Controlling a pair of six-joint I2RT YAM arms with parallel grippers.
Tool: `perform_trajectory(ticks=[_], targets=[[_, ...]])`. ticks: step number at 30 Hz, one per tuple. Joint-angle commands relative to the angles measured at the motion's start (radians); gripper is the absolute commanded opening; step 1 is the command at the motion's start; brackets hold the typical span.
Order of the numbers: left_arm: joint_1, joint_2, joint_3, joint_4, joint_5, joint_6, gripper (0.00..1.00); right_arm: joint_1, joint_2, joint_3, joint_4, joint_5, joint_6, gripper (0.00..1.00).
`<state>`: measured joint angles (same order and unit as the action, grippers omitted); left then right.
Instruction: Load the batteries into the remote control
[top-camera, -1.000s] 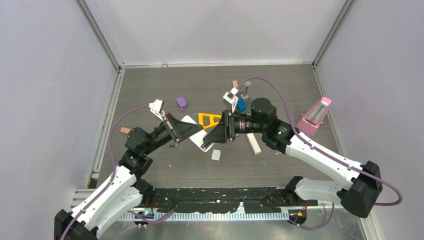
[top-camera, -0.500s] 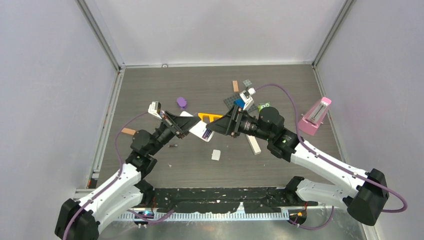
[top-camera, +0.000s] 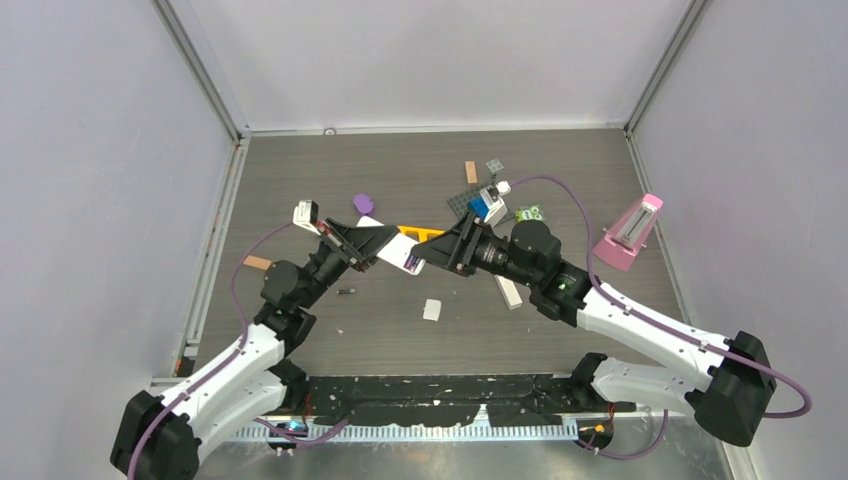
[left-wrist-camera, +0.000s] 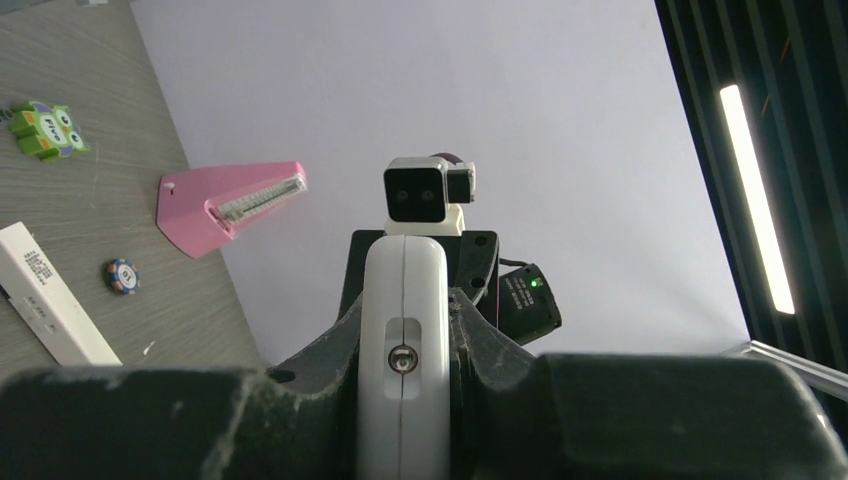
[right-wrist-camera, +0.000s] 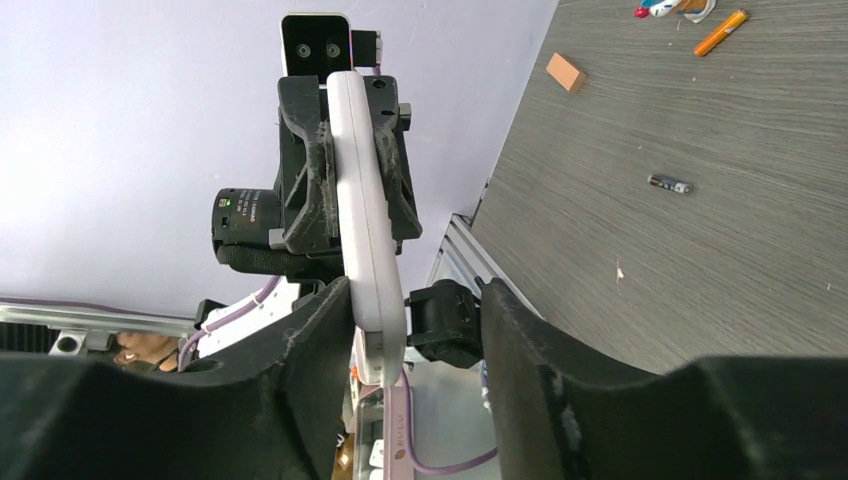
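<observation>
The white remote control (left-wrist-camera: 403, 330) is clamped edge-on between my left gripper's (left-wrist-camera: 403, 322) fingers and held above the table (top-camera: 390, 250). My right gripper (right-wrist-camera: 415, 300) faces it from the other side, jaws straddling the remote's (right-wrist-camera: 362, 230) free end. One finger touches the remote, while the other stands off with a clear gap, so this gripper is open. In the top view the right gripper (top-camera: 428, 255) meets the left gripper (top-camera: 372, 250) at mid-table. One slim dark battery (top-camera: 345, 292) lies on the table below the left arm, and the right wrist view shows the same battery (right-wrist-camera: 668, 184).
A small white piece (top-camera: 432, 310) and a long white box (top-camera: 507, 290) lie near the middle. An orange triangle (top-camera: 420, 233), a purple object (top-camera: 364, 204), a blue block (top-camera: 481, 207) and tan blocks (top-camera: 257, 263) are scattered about. A pink metronome (top-camera: 630, 232) stands at the right.
Both grippers and the remote have shifted toward the far side of the table. The right arm has reoriented, and its jaws have changed width around the remote's end.
</observation>
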<state>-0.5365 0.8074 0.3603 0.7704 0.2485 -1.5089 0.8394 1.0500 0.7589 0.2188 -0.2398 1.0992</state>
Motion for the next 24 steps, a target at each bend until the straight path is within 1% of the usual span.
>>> perform_trajectory(ticks=[1,2,3,4,5,9,11,13,14,16,17,18,19,20,22,24], targets=[[-0.017,0.007,0.023,0.112,-0.018,0.018,0.0,0.015,0.023,0.014,0.029,0.047,0.011,0.5],[-0.021,0.011,0.026,0.112,-0.02,0.021,0.0,0.019,0.027,0.014,0.028,0.046,0.01,0.48],[-0.023,0.015,0.025,0.119,-0.025,0.021,0.0,0.024,0.033,0.015,0.024,0.05,0.009,0.42],[-0.025,0.019,0.024,0.132,-0.028,0.021,0.0,0.026,0.035,0.016,0.016,0.052,0.007,0.39],[-0.026,0.024,0.023,0.143,-0.031,0.02,0.0,0.03,0.039,0.016,0.014,0.056,0.006,0.33],[-0.027,0.029,0.02,0.163,-0.039,0.02,0.0,0.034,0.038,0.008,0.012,0.066,0.005,0.19],[-0.028,0.03,0.022,0.164,-0.04,0.025,0.0,0.035,0.033,0.005,0.013,0.072,0.007,0.13],[-0.028,0.028,0.019,0.164,-0.043,0.025,0.0,0.036,0.029,0.005,0.013,0.079,0.009,0.09],[-0.029,0.029,0.019,0.164,-0.045,0.025,0.0,0.036,0.027,0.005,0.015,0.081,0.012,0.09],[-0.029,0.028,0.013,0.164,-0.047,0.025,0.0,0.036,0.028,0.005,0.025,0.079,0.016,0.14],[-0.029,0.029,0.01,0.164,-0.05,0.024,0.0,0.036,0.026,0.002,0.034,0.074,0.019,0.29],[-0.029,0.028,0.006,0.164,-0.051,0.021,0.0,0.036,0.026,0.0,0.056,0.071,0.028,0.38],[-0.029,0.029,0.003,0.164,-0.053,0.019,0.0,0.036,0.025,-0.007,0.069,0.068,0.033,0.54],[-0.029,0.028,0.001,0.164,-0.057,0.016,0.0,0.037,0.023,-0.012,0.103,0.066,0.045,0.64],[-0.029,0.028,-0.005,0.162,-0.062,0.009,0.0,0.037,0.024,-0.028,0.151,0.056,0.061,0.72],[-0.029,0.028,-0.009,0.156,-0.065,-0.001,0.0,0.037,0.029,-0.038,0.195,0.047,0.072,0.75]])
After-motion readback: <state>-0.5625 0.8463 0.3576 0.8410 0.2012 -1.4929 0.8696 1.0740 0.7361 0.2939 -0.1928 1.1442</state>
